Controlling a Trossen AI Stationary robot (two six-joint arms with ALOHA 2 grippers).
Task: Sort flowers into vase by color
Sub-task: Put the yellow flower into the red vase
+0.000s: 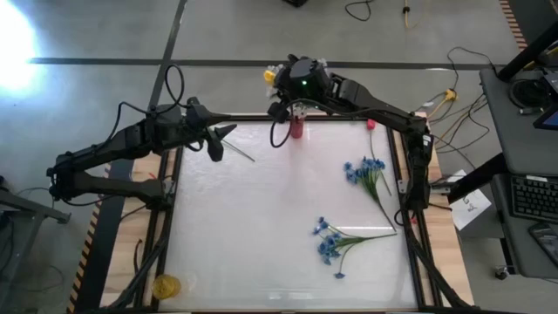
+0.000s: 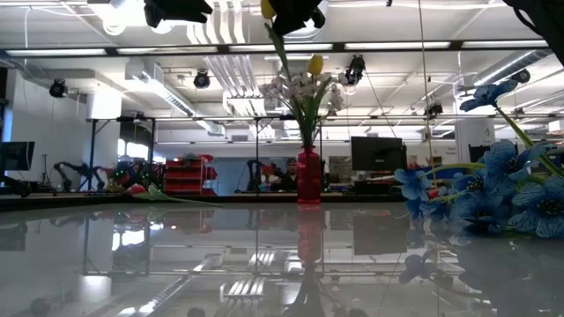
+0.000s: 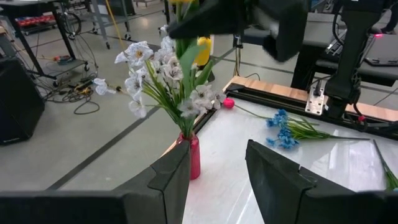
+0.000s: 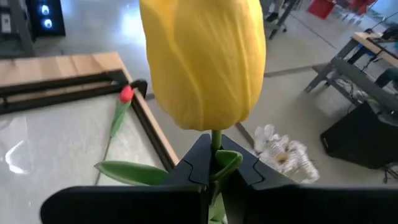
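Observation:
A red vase [image 1: 296, 129] stands at the middle of the table's far edge. It holds white sprays [image 2: 295, 88] and one yellow bud [image 2: 315, 63]. My right gripper [image 1: 281, 83] is above the vase, shut on a second yellow flower [image 4: 205, 62]. My left gripper [image 1: 218, 144] hovers open and empty over the far left of the table, facing the vase [image 3: 194, 155]. Two blue clusters [image 1: 362, 170] [image 1: 330, 240] and a pink-red bud [image 1: 371, 124] lie flat on the table's right half. Another pink-red bud [image 2: 137, 187] lies at the far left. My right gripper pinches the yellow flower's green stem [image 4: 216, 144] just under the bud, between its two fingers. The fingers lie across the stem. The bud stands upright above the fingers. The stem [image 2: 282, 53] slants down into the bunch over the vase, and its lower end is hidden there.
A black frame rail [image 1: 410, 174] and wooden border run round the white tabletop. A yellow object [image 1: 166, 283] lies on the border at the near left corner. Cables and a desk with a keyboard [image 1: 527, 196] stand off the table's right side.

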